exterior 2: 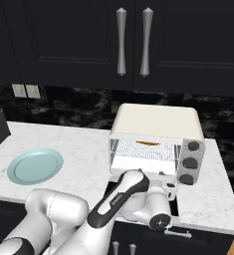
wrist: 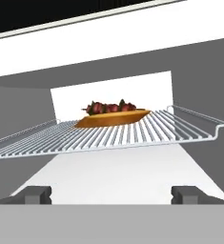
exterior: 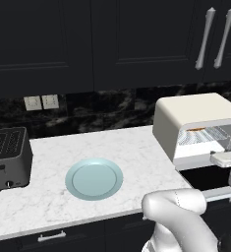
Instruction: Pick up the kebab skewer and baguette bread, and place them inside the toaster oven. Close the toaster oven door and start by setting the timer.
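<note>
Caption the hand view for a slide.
Open gripper faces the toaster oven, where baguette and skewer lie on the rack.

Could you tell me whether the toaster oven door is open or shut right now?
Open: the toaster oven shows its bare wire rack, holding the baguette bread.

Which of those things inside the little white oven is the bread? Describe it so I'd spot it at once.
Find the cream-white toaster oven on the marble counter, its door down. On the wire rack inside, near the back, lies the baguette bread: a smooth golden-orange oval loaf. The kebab skewer just behind it is lumpy, dark red chunks with green bits.
</note>
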Tool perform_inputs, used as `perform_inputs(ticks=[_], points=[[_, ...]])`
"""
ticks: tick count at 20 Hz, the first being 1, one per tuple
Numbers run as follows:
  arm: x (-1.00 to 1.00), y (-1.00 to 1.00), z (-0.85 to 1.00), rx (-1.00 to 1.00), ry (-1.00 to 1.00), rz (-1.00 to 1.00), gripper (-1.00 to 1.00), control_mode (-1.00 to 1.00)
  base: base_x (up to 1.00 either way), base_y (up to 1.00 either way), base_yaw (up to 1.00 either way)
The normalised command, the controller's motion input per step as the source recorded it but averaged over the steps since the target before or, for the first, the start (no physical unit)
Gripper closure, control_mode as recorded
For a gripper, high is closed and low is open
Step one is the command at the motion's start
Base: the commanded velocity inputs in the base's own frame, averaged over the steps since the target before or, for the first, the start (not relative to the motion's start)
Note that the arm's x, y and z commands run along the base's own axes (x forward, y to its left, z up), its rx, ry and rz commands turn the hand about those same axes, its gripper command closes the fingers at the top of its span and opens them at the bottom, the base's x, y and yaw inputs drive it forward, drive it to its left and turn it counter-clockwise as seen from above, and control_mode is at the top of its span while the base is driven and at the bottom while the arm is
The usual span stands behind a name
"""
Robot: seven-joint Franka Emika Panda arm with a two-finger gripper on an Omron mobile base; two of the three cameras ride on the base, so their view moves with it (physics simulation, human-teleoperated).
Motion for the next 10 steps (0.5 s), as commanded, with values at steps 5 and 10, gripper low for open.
perform_inputs(ticks=[5,10], points=[[-0.56,-0.23,0.21,0.00,0.00,0.00,-1.00,-1.00,0.00,0.00,0.00],[-0.59,-0.52,0.17,0.00,0.00,0.01,-1.00,-1.00,0.00,0.00,0.00]])
